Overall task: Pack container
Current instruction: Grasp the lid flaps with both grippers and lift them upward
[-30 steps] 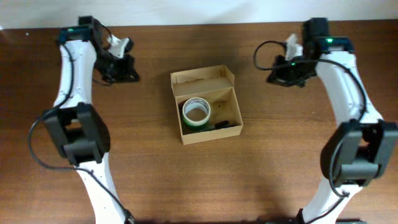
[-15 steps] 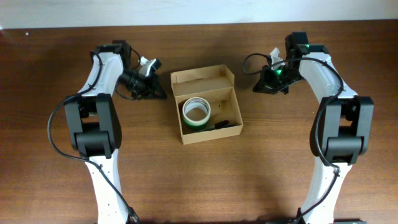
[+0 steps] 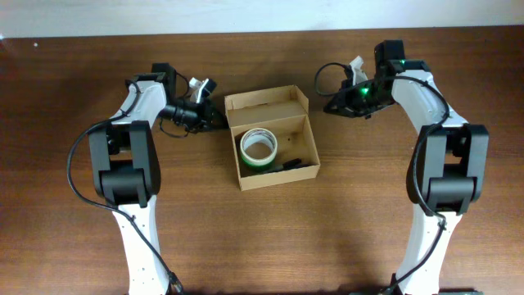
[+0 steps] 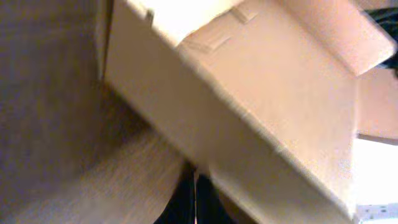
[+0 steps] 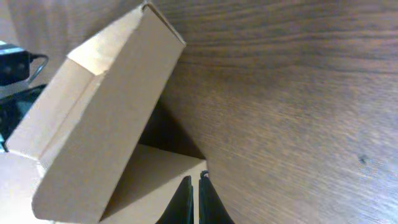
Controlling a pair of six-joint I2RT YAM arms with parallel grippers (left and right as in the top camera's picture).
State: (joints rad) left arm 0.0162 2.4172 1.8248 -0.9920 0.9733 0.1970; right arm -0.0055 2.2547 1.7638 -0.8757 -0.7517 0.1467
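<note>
The container [image 3: 275, 170] is a brown cardboard box in the middle of the table, with its hinged flap lid [image 3: 266, 102] standing open at the back. Inside lie a green tape roll [image 3: 258, 147] and a black pen [image 3: 291, 164]. My left gripper [image 3: 221, 123] is shut and empty, its tips against the box's left back corner. In the left wrist view the gripper [image 4: 194, 200] meets the box wall [image 4: 261, 93]. My right gripper [image 3: 327, 106] is shut and empty, just right of the lid. In the right wrist view its tips [image 5: 193, 186] sit at the box's corner [image 5: 106, 124].
The brown wooden table [image 3: 368, 213] surrounds the box. A pale wall edge [image 3: 262, 16] runs along the back. Both arms reach in from the table's sides toward the box's back corners.
Both arms have swung inward from the table's back corners. The left gripper has come right up to the box, and the right gripper has come left toward the lid.
</note>
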